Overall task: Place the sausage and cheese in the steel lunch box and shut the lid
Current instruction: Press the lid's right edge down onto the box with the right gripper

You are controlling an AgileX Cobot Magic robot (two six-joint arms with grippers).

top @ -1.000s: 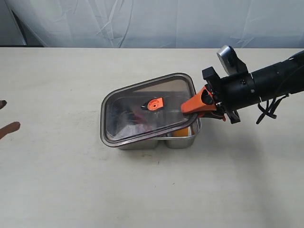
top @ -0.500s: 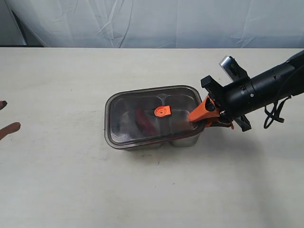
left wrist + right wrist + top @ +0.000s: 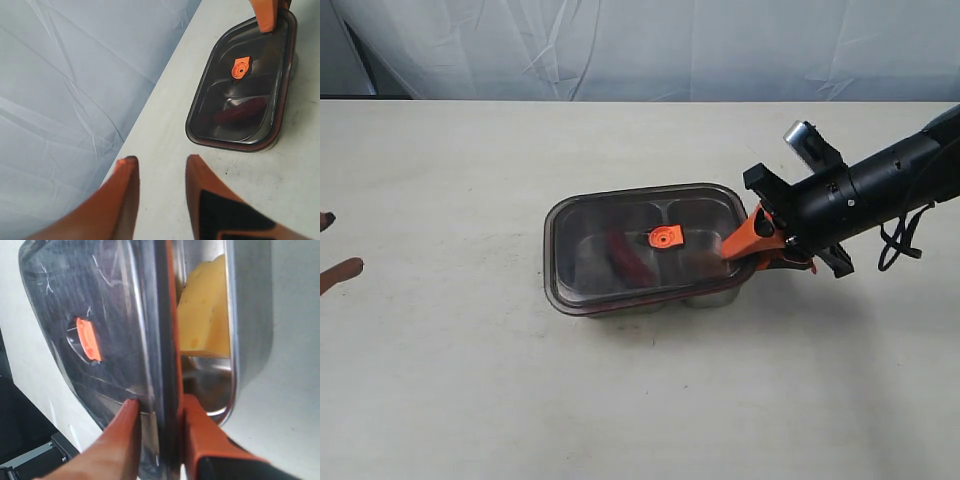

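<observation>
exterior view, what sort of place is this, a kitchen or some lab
Probably a robot lab or test bench, not a kitchen: a bare pale table, a wrinkled sheet hung as a backdrop, and the right gripper at the lid on a steel lunch box.

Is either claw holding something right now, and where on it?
The right claw has the end rim of the lid between its fingers; whether it truly pinches is unclear. The left claw is empty.
</observation>
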